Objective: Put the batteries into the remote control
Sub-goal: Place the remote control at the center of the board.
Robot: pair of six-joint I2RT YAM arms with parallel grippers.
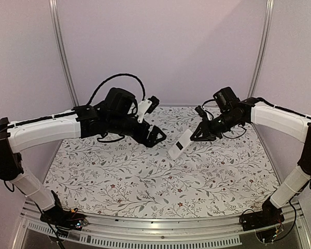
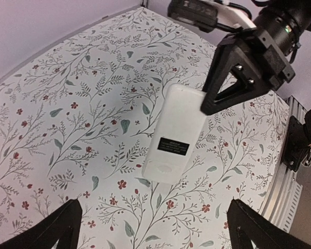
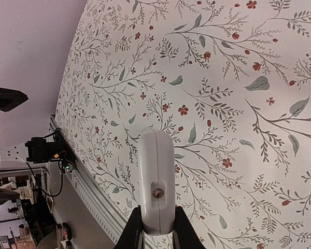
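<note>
Floral-print cloth (image 1: pixel 119 176) spread over the whole tabletop, pale lilac walls behind.

Right gripper (image 1: pixel 197 136): pinched narrow on one short end of the remote control (image 1: pixel 182 143), fingers pressing its two broad faces in the right wrist view. Held off the cloth and tilted, gripped end high, free end lower; that free end hangs clear of the print. Plain white back turned up and towards the left arm, with a small dark rectangular patch (image 2: pixel 173 147) near the free end. That is a label, not an opening.

Left gripper (image 1: pixel 156 137): spread wide and holding nothing, both fingertips (image 2: pixel 62 220) showing at the bottom corners of its own camera view. Hangs just beside the remote control, apart from it, a little higher.

Key relation for the next move: long axis running from the right gripper, far and to the right, down towards the near left, so the free end points at the open left gripper. Seen from the left wrist, sits straight ahead between the spread fingers. Left arm therefore judged the nearer free tool for working on the back.

No batteries visible in any view; loading apparently not yet begun.
</note>
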